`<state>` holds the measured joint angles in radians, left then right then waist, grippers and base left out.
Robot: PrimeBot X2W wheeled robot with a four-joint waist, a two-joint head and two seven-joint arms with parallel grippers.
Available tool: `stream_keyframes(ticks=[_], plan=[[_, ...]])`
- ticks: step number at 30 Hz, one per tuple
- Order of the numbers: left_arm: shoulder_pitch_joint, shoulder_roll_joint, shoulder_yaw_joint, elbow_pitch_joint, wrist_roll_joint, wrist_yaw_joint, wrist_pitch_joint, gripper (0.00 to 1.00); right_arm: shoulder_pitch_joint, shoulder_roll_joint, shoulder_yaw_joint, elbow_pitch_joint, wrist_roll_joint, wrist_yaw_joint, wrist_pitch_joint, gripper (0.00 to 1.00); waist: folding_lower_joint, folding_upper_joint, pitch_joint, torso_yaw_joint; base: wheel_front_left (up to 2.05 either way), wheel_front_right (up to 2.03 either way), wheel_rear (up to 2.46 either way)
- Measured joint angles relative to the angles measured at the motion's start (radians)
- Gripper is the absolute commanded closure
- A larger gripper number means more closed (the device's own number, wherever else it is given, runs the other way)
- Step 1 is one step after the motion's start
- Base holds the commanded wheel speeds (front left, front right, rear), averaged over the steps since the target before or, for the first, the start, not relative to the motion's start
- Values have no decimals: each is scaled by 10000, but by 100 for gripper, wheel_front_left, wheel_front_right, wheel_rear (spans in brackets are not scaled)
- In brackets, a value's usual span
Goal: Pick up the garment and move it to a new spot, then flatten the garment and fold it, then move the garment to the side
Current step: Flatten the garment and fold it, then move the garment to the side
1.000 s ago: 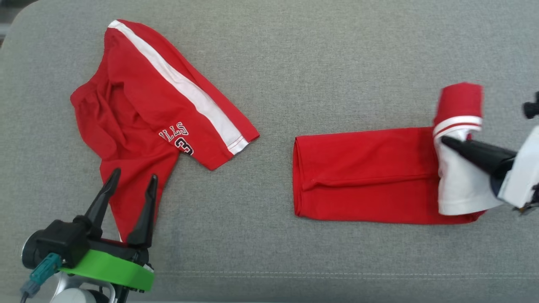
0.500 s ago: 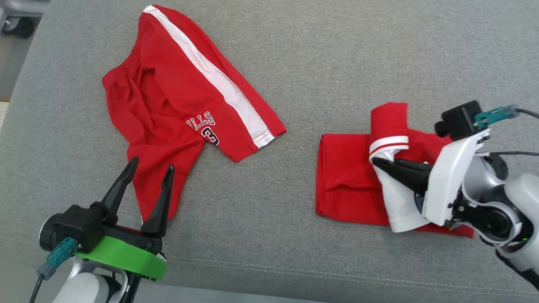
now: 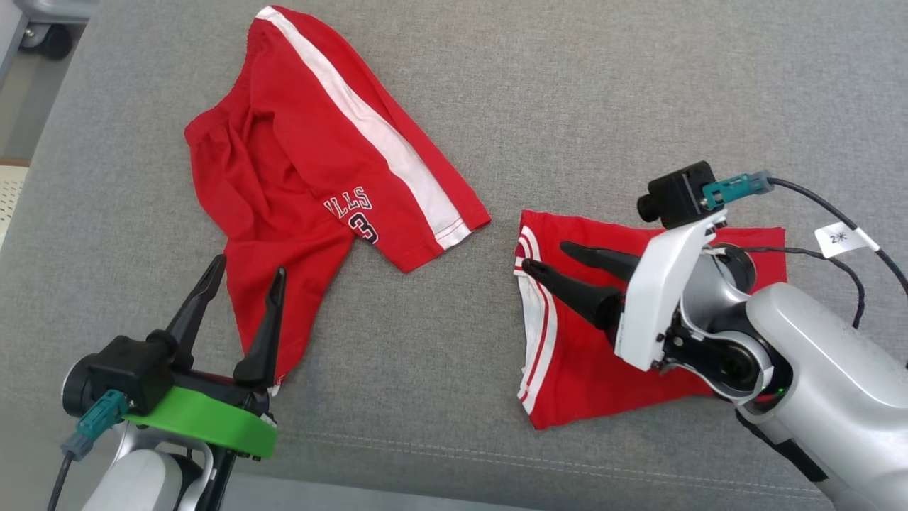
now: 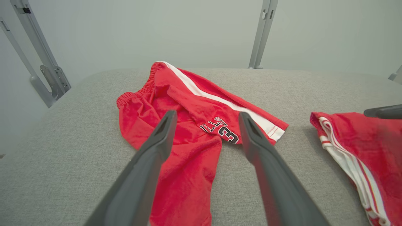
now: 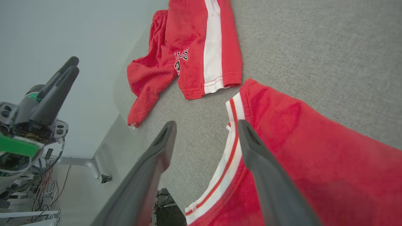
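The garment (image 3: 589, 369) lies folded into a compact red rectangle at the right of the grey surface, its white-and-red striped edge facing left. It also shows in the right wrist view (image 5: 314, 141) and in the left wrist view (image 4: 351, 138). My right gripper (image 3: 545, 257) hovers open over its upper left corner, with nothing between the fingers (image 5: 207, 124); one finger is over the striped edge, the other over the red fabric. My left gripper (image 3: 248, 267) stands open at the lower left, holding nothing (image 4: 207, 114).
Red shorts (image 3: 298, 163) with a white side stripe and partial lettering lie crumpled at the left, their lower leg under my left fingers. The grey cushion (image 3: 638, 92) ends at the left and front edges. Metal frame posts (image 4: 260, 34) rise behind it.
The right gripper carried the white-sleeved end leftward over the garment, halving its length, then let go and opened. The head camera shifted. The left gripper stayed open in place.
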<state>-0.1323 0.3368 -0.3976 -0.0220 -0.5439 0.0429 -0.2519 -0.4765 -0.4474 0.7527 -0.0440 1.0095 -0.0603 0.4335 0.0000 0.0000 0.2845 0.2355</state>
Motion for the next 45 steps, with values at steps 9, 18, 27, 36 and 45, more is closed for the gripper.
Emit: stream_keyframes(ticks=[9,18,27,36,45], plan=[[219,-17,627,13,25,115,0,0,18,-334,-1108,-59,113,2,-1141,0,0,0,-193,-476,0,0,0],[534,-17,759,-263,27,144,0,0,1607,-2042,-2167,978,462,-221,-1429,0,0,1,-164,-1153,0,0,0],[513,17,648,-347,119,44,0,0,2158,-2038,-2123,1559,918,-98,-1515,0,1,0,201,-1353,0,0,0],[267,12,426,-360,230,-88,0,0,2139,-1741,-2088,2190,1168,253,-1515,0,1,1,409,-1101,0,0,0],[234,-61,466,-257,270,-165,0,0,1859,-1707,-2084,2477,1636,823,-1168,100,1,0,436,-596,0,0,0]])
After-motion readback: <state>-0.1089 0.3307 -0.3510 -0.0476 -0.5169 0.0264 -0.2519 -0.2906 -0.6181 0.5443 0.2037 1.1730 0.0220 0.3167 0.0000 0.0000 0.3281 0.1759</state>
